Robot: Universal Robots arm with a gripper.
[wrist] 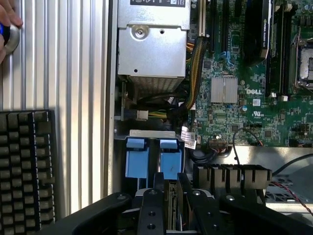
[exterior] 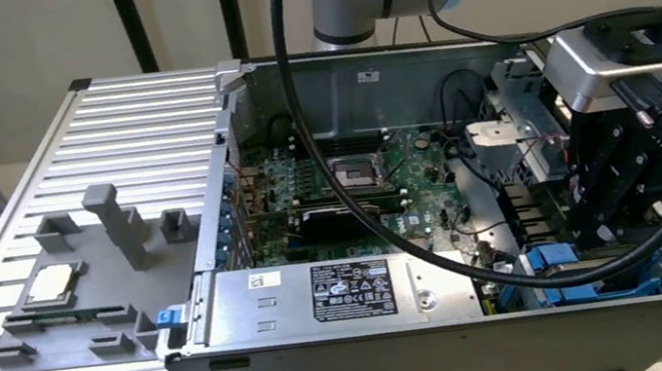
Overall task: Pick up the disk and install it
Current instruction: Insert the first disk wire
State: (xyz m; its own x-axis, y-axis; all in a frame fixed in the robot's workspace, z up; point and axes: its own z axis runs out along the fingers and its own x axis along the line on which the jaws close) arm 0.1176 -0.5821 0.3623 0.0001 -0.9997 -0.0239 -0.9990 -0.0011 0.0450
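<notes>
My gripper (exterior: 571, 238) hangs low inside the open computer case (exterior: 329, 348), at the drive bay in the front corner on the exterior view's right. In the wrist view its two black fingers (wrist: 150, 208) stand close together, shut on a thin plate seen edge-on, which I take for the disk (wrist: 171, 193). Two blue plastic carrier ends (wrist: 137, 156) sit in the bay just beyond the fingertips, and one (wrist: 170, 157) lines up with the held plate. Blue carrier plastic (exterior: 552, 258) also shows under the fingers in the exterior view. The disk's label is hidden.
A silver power supply with a black label (exterior: 347, 291) lies beside the bay, the green motherboard (exterior: 357, 182) behind it. Black cables (exterior: 346, 193) loop over the case. A grey fixture with a CPU chip (exterior: 53, 283) sits on the ribbed table. A keyboard (wrist: 24, 161) and a hand (wrist: 7, 22) are nearby.
</notes>
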